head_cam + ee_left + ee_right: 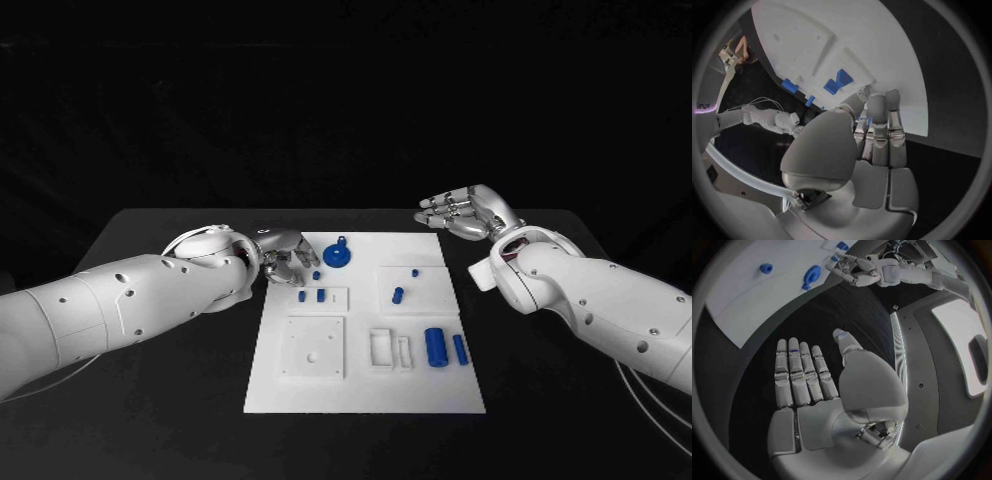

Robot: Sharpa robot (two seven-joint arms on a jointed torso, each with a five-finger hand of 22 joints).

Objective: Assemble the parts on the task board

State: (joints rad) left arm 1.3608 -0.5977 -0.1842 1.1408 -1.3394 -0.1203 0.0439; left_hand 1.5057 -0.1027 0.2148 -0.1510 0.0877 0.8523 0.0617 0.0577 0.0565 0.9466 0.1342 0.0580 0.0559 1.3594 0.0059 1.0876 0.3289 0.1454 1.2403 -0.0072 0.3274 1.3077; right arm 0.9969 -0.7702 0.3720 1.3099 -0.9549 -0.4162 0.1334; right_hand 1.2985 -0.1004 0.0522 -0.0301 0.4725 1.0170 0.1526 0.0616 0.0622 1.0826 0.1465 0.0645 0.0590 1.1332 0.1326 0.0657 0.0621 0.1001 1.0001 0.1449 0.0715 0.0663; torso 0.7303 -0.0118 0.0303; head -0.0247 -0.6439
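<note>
The white task board [361, 392] lies in the middle of the black table. Several blue parts rest on it: a round disc with a handle [338, 256] at the far edge, a small peg [316, 275], two short pieces [310, 296], a peg [398, 295] on a raised white block, and two cylinders [446, 348]. My left hand [284, 250] hovers over the board's far left corner, its fingers [878, 125] curled down and side by side with nothing seen in them. My right hand [462, 212] hangs part open beyond the far right corner, over bare table [811, 380].
White fixtures stand on the board: a square plate [315, 347], a raised block [410, 284] and a narrow frame [381, 350]. The table's far edge [346, 210] runs just behind both hands. Black table surface [159, 420] lies to the board's left and right.
</note>
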